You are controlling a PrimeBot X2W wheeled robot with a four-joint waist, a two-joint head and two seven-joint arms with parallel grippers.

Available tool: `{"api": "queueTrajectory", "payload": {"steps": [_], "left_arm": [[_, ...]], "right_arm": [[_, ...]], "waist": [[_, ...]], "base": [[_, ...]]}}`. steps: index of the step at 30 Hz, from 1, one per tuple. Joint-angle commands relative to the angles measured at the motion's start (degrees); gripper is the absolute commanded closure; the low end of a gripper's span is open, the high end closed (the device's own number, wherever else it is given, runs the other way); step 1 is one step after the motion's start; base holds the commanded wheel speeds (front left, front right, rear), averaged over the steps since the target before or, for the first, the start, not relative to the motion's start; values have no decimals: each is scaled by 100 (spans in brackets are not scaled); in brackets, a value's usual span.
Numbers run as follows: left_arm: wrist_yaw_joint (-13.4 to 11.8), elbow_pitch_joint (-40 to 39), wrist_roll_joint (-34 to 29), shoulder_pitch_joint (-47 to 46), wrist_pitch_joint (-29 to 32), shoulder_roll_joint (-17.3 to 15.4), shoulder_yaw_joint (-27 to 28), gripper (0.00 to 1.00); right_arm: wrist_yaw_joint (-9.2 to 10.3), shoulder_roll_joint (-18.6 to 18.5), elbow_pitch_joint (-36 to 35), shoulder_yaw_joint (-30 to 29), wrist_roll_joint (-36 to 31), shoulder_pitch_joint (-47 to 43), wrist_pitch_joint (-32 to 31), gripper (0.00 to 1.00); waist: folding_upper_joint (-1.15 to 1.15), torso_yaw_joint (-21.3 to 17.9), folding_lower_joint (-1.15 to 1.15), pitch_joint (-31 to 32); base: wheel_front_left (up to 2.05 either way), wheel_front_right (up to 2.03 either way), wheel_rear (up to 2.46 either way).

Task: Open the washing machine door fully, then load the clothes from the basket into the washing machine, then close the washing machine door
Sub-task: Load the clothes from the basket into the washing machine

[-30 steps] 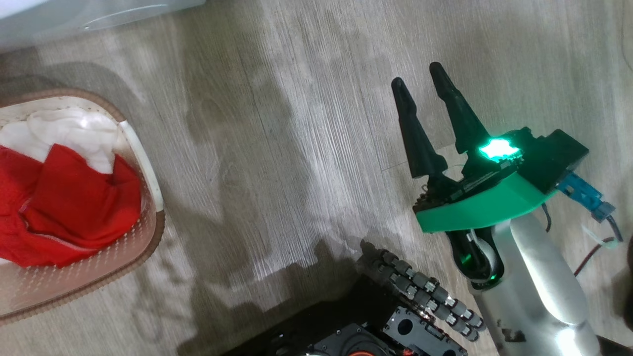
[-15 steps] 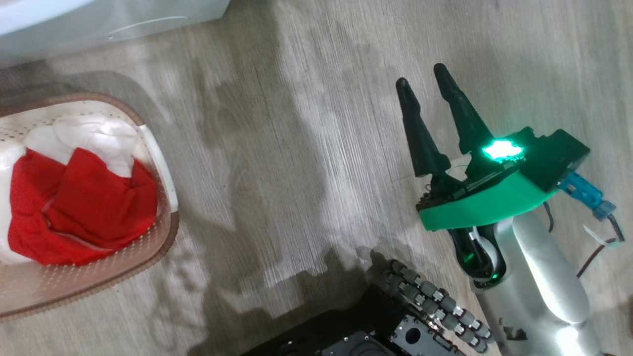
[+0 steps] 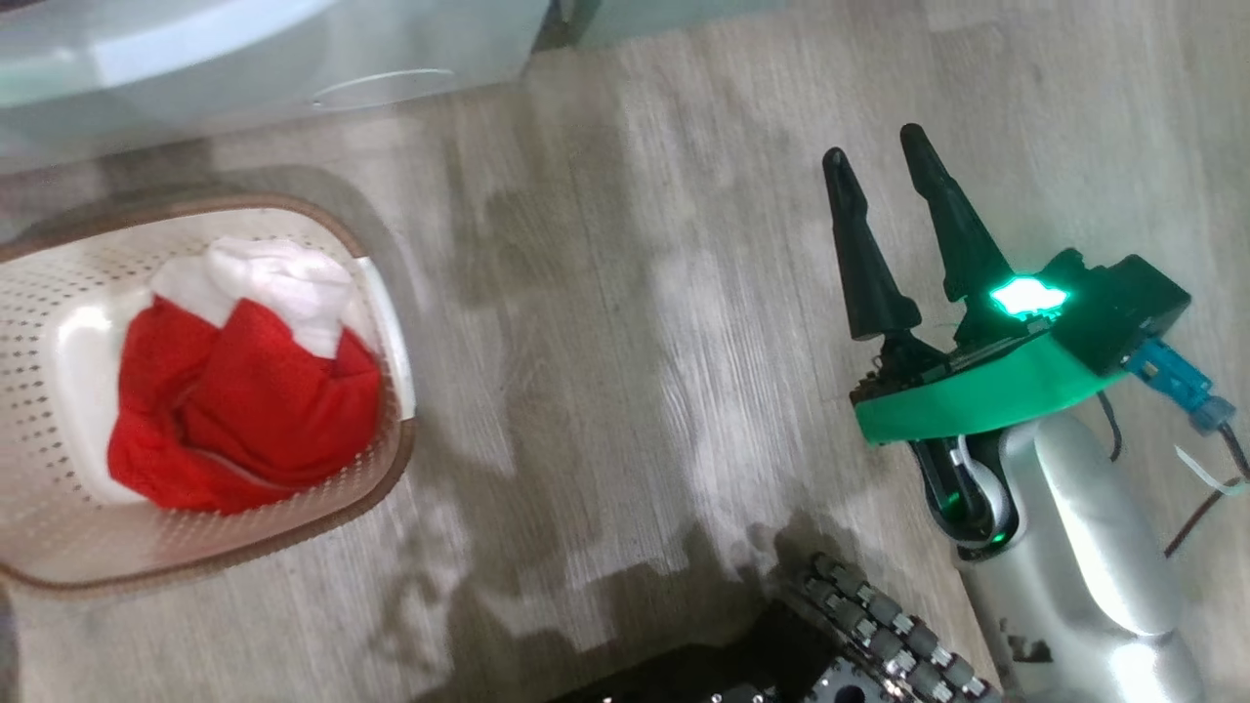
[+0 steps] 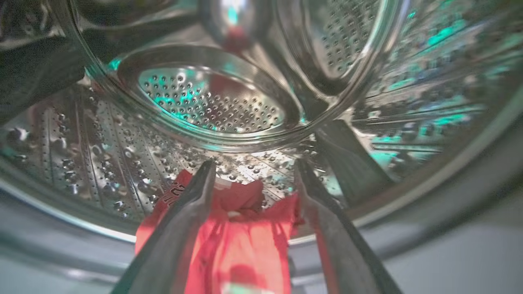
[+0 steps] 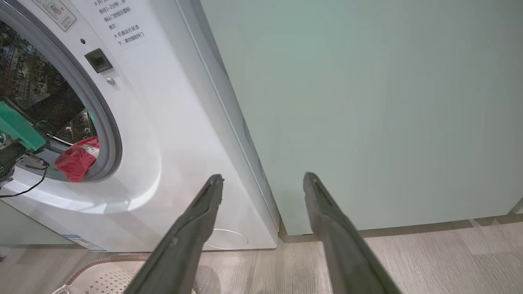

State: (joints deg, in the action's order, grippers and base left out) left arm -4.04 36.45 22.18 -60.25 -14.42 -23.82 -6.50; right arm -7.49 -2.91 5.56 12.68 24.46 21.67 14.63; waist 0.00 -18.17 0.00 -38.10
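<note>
Farthest left, inside the washing machine point(image 5: 163, 143), the left gripper point(image 4: 254, 163) reaches into the steel drum point(image 4: 212, 102) with its two fingers spread well apart. A red piece of the clothes point(image 4: 241, 232) lies loose between and below them, draped over the front lip of the drum. With the fingers that wide and nothing pinched, this reads as a drop-off: the cloth was brought just past the grey gasket so that it falls inside the washing machine and not onto the floor. From the right wrist view the same red piece point(image 5: 77, 161) shows low in the washing machine's uncovered round opening.

On the floor point(image 3: 605, 342) in front of the washing machine sits the basket point(image 3: 391, 459), close enough for short trips. It holds more of the clothes point(image 3: 244, 420), a red bundle with white fabric on top, so loading looks only partly done, and closing the washing machine door would come after that.

Further right, in front of the washing machine's right-hand corner, the right gripper point(image 3: 876, 146) hangs over bare floor, fingers parted and empty, pointing at the seam between the washing machine and the pale green cabinet point(image 5: 367, 102). It seems parked there to stay out of the left arm's way
</note>
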Motion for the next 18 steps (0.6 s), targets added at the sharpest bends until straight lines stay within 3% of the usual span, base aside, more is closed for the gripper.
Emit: {"api": "queueTrajectory", "payload": {"steps": [1, 6, 18], "left_arm": [[-130, -641, -53, 362, -54, -168, 185, 0], [-389, -1941, -119, 1509, -56, 21, 271, 0], [-804, -3688, -229, 3360, -54, 194, 318, 0]], "right_arm": [[0, 3, -129, 37, -68, -172, 37, 0], [0, 3, -62, -69, -195, -177, 37, 0], [0, 3, 166, -294, -404, -81, 37, 0]], "waist": [[0, 150, 0, 120], [0, 351, 0, 296], [0, 765, 0, 565]], "base": [[0, 0, 0], [0, 0, 0], [0, 0, 0]]}}
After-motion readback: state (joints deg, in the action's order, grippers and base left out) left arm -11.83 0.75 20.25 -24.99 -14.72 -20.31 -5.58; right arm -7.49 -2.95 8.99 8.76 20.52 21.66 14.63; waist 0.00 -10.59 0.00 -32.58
